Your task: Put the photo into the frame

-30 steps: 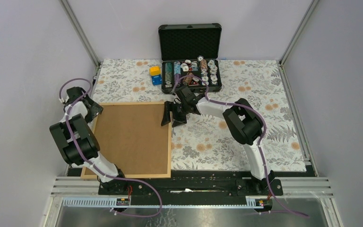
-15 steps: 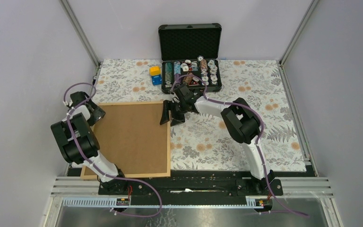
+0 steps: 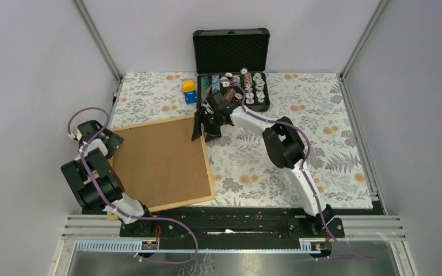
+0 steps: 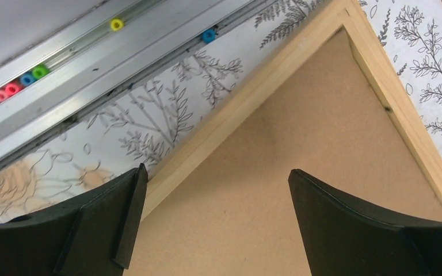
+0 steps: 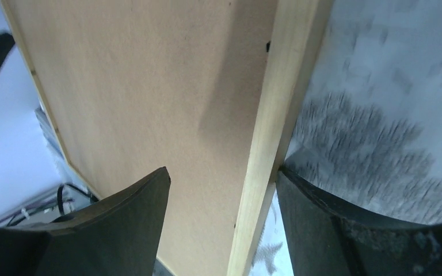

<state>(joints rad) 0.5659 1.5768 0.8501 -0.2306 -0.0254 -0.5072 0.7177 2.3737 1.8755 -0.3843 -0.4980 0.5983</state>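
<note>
Your right gripper (image 5: 221,172) is standing open, straddling the right rail of the frame (image 5: 267,115) near its far corner, one finger touching the outer edge, the other over the brown backing board (image 3: 158,164). Your left gripper (image 4: 217,172) is hanging wide open above the frame's far left corner. The frame is lying back-up and skewed on the floral cloth (image 3: 299,109).

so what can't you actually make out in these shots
- The photo: in no view; the frame lies back up, its brown backing board would hide anything beneath.
- Right hand: right wrist view, the cloth is blurred; whether the frame edge is lifted is unclear.
- Left hand: top view, mostly behind its own arm.
- Black case contents: top view, too small to name.
</note>
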